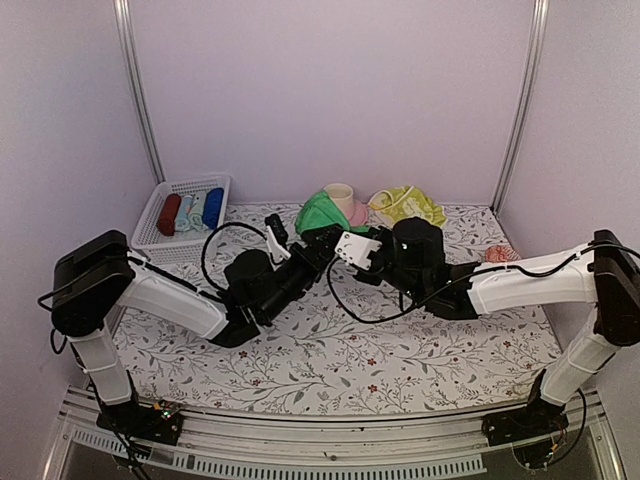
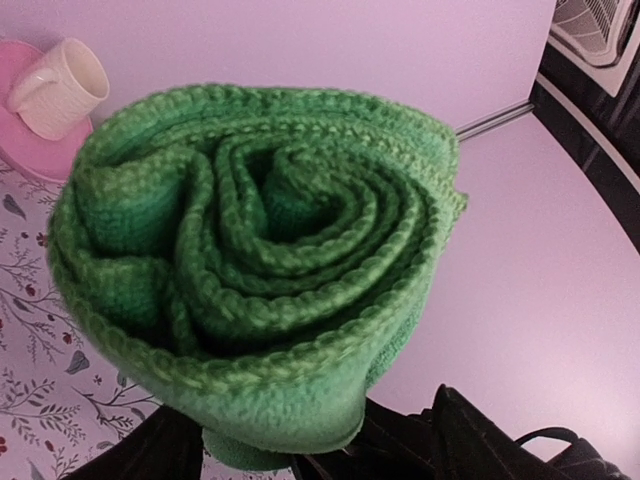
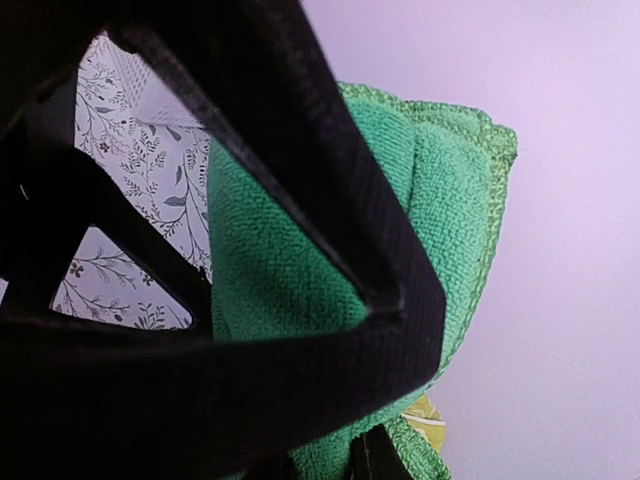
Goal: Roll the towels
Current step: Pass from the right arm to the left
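With right tool clamped on the rolled green towel [image 1: 322, 213], holds it up, roll end pointing at the left tool; left tool open.

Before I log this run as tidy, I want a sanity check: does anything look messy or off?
The green towel is rolled loosely, its spiral lopsided with gaps between layers. The yellow towel lies crumpled in a heap beside the cup, not rolled, unlike the four neat rolls in the basket.
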### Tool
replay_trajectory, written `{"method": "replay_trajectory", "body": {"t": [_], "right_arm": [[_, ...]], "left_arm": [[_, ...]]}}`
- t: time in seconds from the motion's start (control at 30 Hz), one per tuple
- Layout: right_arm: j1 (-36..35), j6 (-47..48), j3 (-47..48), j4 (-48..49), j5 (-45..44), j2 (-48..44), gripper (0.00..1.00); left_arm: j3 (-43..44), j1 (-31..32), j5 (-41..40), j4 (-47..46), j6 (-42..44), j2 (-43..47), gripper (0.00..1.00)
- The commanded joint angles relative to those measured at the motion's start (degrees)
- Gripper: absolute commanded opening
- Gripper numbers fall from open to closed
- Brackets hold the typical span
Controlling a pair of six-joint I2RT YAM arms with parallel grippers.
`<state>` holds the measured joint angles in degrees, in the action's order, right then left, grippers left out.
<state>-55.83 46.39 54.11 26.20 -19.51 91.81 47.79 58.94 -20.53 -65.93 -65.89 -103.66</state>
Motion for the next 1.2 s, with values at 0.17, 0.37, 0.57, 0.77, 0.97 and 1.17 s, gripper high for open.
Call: {"method": "replay_trajectory", "body": {"t": [0.17, 0.37, 0.57, 0.77, 0.97, 1.17], "right_arm": [[-3.30, 9.27, -3.47, 8.08, -6.21, 2.65, 0.02], [-4.14, 11.92, -4.61, 9.57, -6.11, 2.99, 0.02], [-4.28, 12.74, -4.80, 7.98, -4.91, 2.95, 0.02], [-1.42, 3.49, -0.40, -10.84, 10.30, 0.61, 0.02], [2.03, -0.39, 1.91, -19.93, 22.20, 1.10, 0.02], [2.36, 2.18, 3.20, -25.91, 27.68, 0.35, 0.02]], "left_arm": [[-4.53, 0.56, 0.74, -16.18, -0.74, 0.50, 0.80], [-7.42, 0.48, 1.11, -21.15, 1.62, 1.14, 0.89], [-6.70, 0.91, -0.51, -9.49, 8.36, 6.98, 0.97], [-10.96, 1.11, -7.78, -0.37, 26.05, 17.50, 0.97], [-15.16, 0.34, -3.50, 8.22, 48.90, 28.30, 0.97], [-15.57, -3.74, 21.14, 20.25, 66.09, 35.82, 0.97]]}}
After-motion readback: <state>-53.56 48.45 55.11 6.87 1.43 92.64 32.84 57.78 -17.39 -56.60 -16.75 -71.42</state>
